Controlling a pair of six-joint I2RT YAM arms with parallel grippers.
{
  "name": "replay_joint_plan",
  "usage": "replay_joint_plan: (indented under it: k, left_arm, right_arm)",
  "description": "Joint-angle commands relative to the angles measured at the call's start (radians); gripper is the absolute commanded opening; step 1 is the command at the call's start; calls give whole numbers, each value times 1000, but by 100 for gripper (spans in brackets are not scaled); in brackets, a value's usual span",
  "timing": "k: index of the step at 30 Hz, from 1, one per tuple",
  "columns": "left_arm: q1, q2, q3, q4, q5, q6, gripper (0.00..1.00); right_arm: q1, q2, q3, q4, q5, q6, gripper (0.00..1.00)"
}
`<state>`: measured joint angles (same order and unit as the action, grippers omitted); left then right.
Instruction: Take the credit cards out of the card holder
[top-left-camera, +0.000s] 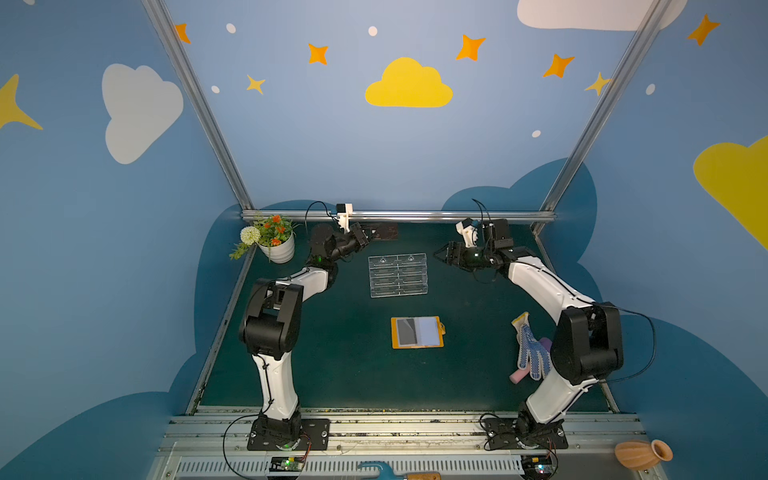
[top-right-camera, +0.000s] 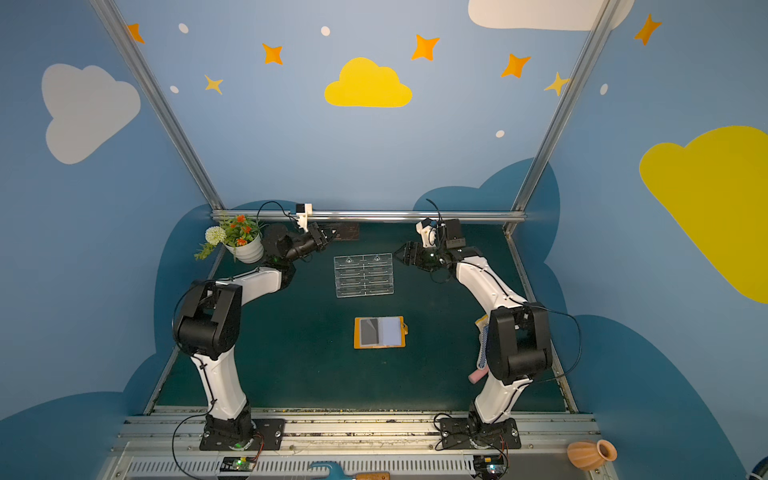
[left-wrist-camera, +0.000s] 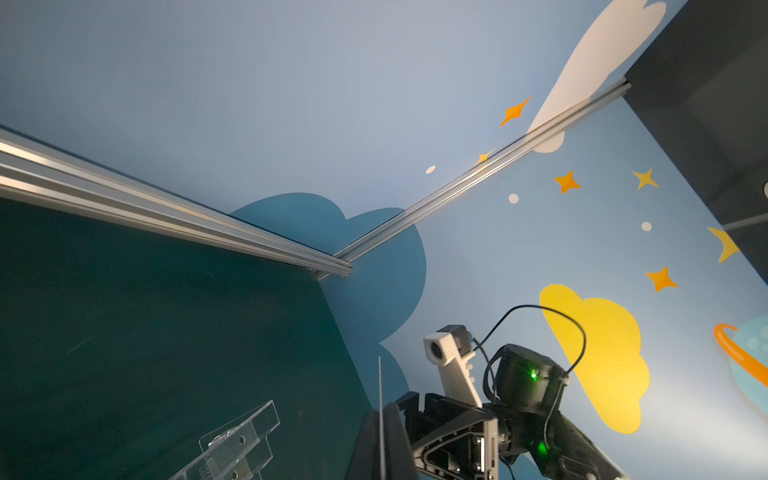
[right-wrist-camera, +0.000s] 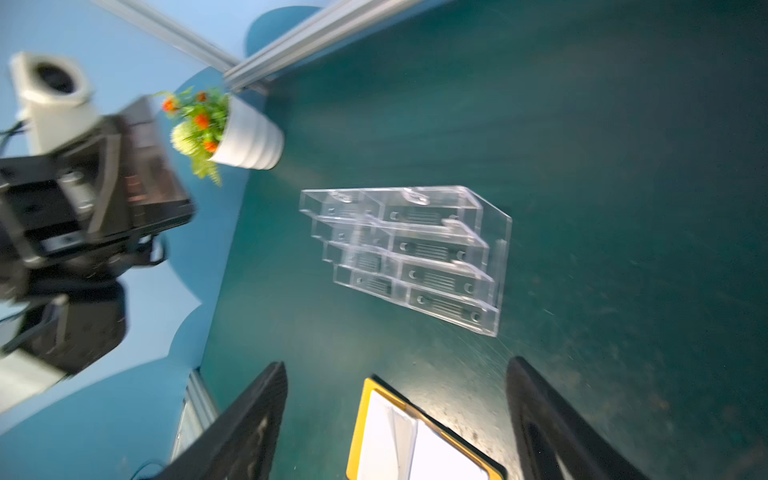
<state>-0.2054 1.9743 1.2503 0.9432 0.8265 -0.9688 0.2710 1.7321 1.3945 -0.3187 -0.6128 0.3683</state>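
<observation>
A potted plant (top-left-camera: 276, 243) stands left of the clear acrylic stand (top-left-camera: 397, 275), toward the back. Just behind and left of the stand, the left gripper (top-left-camera: 371, 233) is clenched on a credit card (top-left-camera: 385, 231). The card is thin and dark brown-black with small pale markings; in the left wrist view the credit card (left-wrist-camera: 380, 386) shows edge-on as a fine line. In front of the stand, apart from it, the card holder (top-left-camera: 393, 336) lies open and flat. It has an orange-yellow cover, clear sleeve pages, one greyish and one pale, and a small snap tab on its right edge. Right of the stand, the right gripper (top-left-camera: 439, 253) hangs released, jaws wide apart with nothing between them. A dotted glove (top-left-camera: 532, 353) lies farther right and forward of the stand.
</observation>
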Motion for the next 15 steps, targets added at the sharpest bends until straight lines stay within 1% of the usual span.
replay_joint_plan:
  k: [1,2,5,7,10,13,15]
  left_arm:
    - [-15,15,45,20,49,87,5]
    - [-17,22,51,19,56,95,5]
    - [-17,34,63,19,63,110,5]
    - [-18,37,68,3,58,127,5]
    - [-21,46,72,0,50,141,4]
    - [-30,53,81,-19,48,167,4]
    - [-39,61,89,-27,51,170,4]
  right_arm:
    - [-11,42,70,-54,-117,-83,79]
    - [-17,52,82,-59,-115,-85,79]
    - [-33,78,89,-10,-183,-70,79]
    - [-32,91,98,18,-204,-60,79]
    - [-29,121,100,87,-242,-14,79]
    - [-20,148,123,85,-222,-36,78]
    - [-21,167,139,102,-237,-37,78]
